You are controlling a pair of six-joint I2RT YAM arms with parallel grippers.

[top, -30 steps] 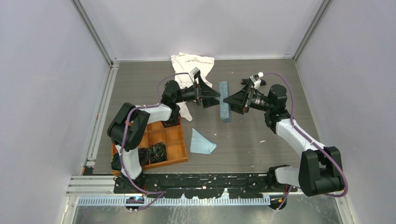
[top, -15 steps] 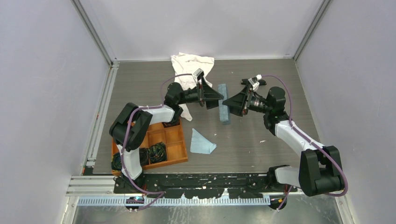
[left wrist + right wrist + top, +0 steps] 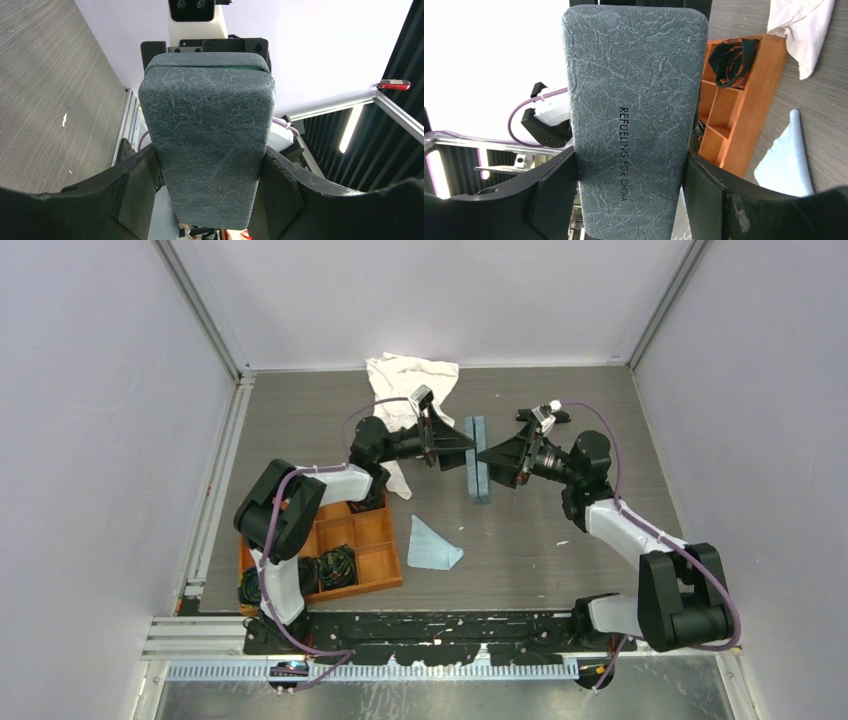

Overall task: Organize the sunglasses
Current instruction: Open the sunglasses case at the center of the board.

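The sunglasses are hidden in every view. A closed grey-blue glasses case point(image 3: 478, 470) is held in the air above mid-table, between my two grippers. My left gripper point(image 3: 466, 452) comes at it from the left. In the left wrist view the case point(image 3: 207, 125) fills the gap and both fingers of this gripper point(image 3: 210, 162) press its sides. My right gripper point(image 3: 487, 456) meets it from the right. It point(image 3: 629, 165) grips the sides of the case point(image 3: 634, 75).
A white cloth point(image 3: 405, 380) lies bunched at the back wall behind the left arm. A wooden tray point(image 3: 365, 540) with black coiled bundles point(image 3: 337, 565) sits front left. A small light-blue cloth point(image 3: 432, 545) lies beside the tray.
The left gripper's jaws have closed in on the case from wide open. The right gripper has hardly moved, and the case has stayed about where it was.
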